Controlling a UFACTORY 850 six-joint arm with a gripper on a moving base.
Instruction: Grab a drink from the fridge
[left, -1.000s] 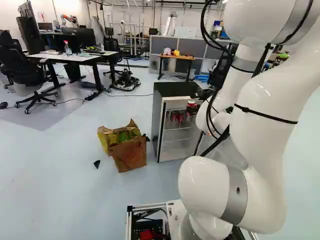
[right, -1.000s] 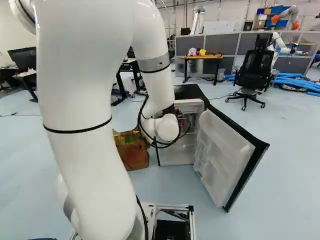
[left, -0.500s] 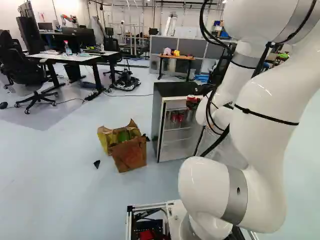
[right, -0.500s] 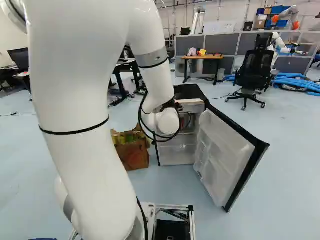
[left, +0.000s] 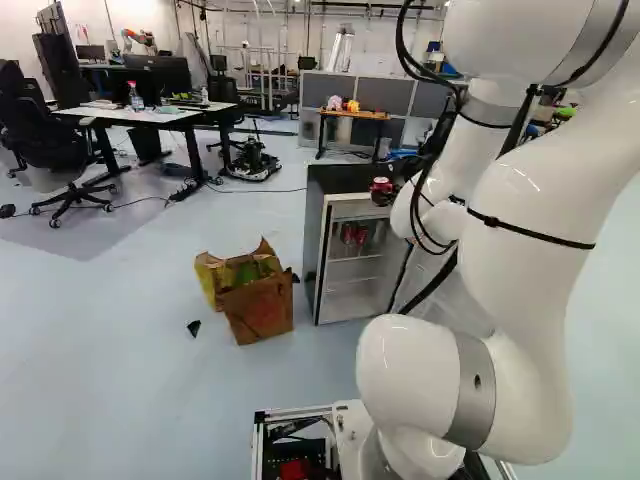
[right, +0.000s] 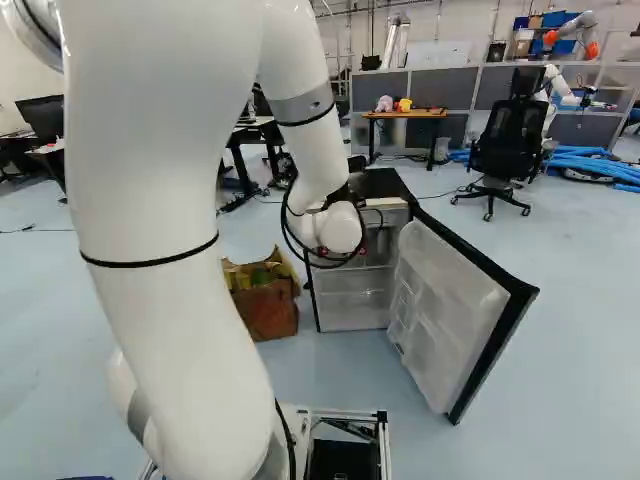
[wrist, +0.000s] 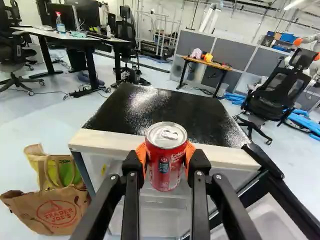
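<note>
Left base view, left to right: a black office chair (left: 50, 135) is seen beside a white-topped desk (left: 150, 115) on dark legs. A small dark scrap (left: 193, 327) lies on the smooth pale floor (left: 100, 380). Next, a yellow bag (left: 206, 280) with green contents is noted, with a creased brown paper bag (left: 262, 312) against it; a round red print is borne by the brown one.

To their right stands the fridge (left: 313, 250), box-shaped, its glossy black top speckled with light, its front top edge pale. Shelves are seen inside. On an upper one, red cans (left: 348, 234) are stood; they appear to be two, though the view is small.

Just in front of the fridge's upper edge, the drink can (left: 380, 186) is held by the gripper (left: 383, 192). In the wrist view, the can is found upright between both fingers, a red metal cylinder with a silver lid and pull tab, pressed from two sides by orange ribbed pads (wrist: 142, 156). The smooth white arm (left: 530, 260) is seen farther right.

Right base view: the fridge door (right: 450, 305) is swung wide, black-edged, its white inner face moulded with compartments.
</note>
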